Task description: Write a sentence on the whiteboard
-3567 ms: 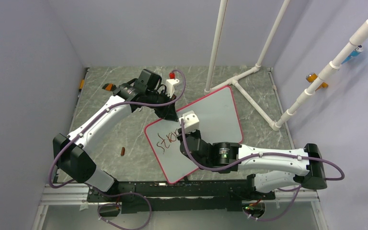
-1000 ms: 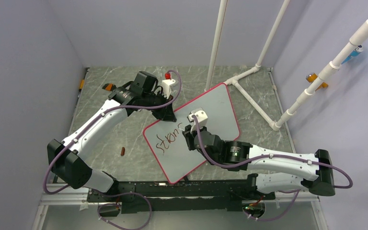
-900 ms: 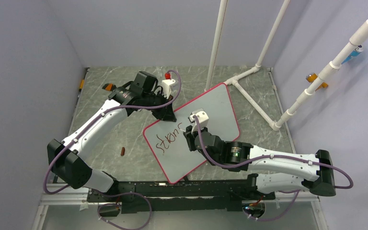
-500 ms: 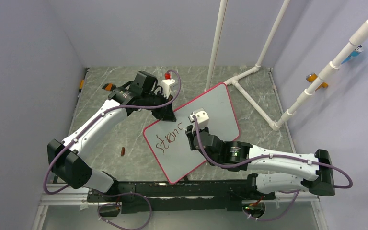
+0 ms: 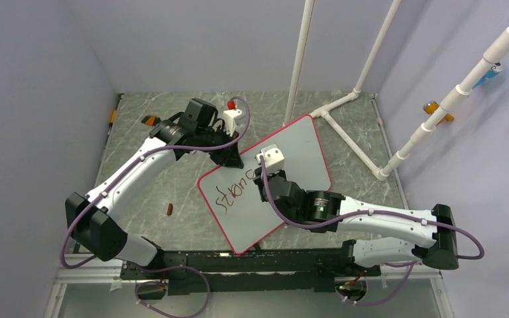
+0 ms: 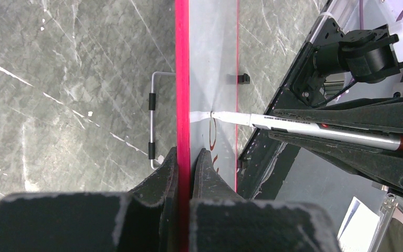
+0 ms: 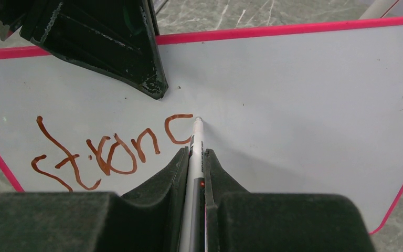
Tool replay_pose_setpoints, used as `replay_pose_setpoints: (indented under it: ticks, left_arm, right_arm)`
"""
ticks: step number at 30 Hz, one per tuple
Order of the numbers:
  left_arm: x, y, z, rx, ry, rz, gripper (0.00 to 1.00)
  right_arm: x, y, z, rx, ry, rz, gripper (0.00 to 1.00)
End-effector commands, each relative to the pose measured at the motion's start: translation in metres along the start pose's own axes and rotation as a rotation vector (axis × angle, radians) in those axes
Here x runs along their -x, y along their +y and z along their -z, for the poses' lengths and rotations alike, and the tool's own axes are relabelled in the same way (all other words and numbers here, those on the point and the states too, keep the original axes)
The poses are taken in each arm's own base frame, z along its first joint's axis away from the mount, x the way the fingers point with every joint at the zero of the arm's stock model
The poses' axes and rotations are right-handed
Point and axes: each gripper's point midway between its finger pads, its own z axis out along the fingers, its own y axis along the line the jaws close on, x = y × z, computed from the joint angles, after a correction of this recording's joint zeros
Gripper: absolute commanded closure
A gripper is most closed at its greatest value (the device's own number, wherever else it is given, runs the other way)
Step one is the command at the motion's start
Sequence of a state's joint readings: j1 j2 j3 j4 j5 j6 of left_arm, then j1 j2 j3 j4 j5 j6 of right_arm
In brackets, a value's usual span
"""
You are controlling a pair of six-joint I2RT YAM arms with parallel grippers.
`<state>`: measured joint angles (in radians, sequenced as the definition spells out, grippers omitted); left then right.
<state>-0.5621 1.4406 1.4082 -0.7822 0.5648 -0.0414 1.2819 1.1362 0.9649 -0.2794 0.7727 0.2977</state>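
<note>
The whiteboard (image 5: 298,159) lies tilted on the table, white with a pink-red rim (image 6: 182,79). My left gripper (image 5: 233,159) is shut on its far rim, one finger on each side (image 6: 186,163). My right gripper (image 5: 263,180) is shut on a white marker (image 7: 195,157) whose tip touches the board (image 7: 294,94) at the top end of a curved letter. The sentence (image 7: 110,149) reads "stronc" in dark red, one line only; it also shows in the top view (image 5: 233,192). In the left wrist view the marker (image 6: 304,128) crosses from the right.
White PVC pipes (image 5: 344,126) stand and lie at the back right beside the board. A small brown object (image 5: 169,210) lies on the marble table left of the board. A wire handle (image 6: 153,121) sticks out under the board's rim. A red-capped white part (image 5: 233,112) sits at the back.
The writing has grown from "stro" to "stronc". My right gripper has moved the marker rightward along the line and curved back up to the top of the last letter. The left gripper keeps its hold.
</note>
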Motion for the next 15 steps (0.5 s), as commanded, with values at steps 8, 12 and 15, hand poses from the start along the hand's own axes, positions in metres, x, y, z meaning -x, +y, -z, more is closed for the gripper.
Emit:
replay_pose_setpoints:
  ticks: [8, 12, 15]
  left_arm:
    - [0.025, 0.048, 0.011, 0.239, -0.084, -0.214, 1.00]
    - [0.025, 0.048, 0.012, 0.241, -0.085, -0.213, 1.00]
    - [0.025, 0.048, 0.011, 0.239, -0.086, -0.214, 1.00]
  right_arm:
    - [0.011, 0.006, -0.002, 0.031, -0.027, -0.033, 1.00]
    - [-0.009, 0.006, -0.001, 0.041, 0.017, -0.034, 1.00]
    - [-0.023, 0.005, 0.000, 0.050, 0.051, -0.034, 1.00]
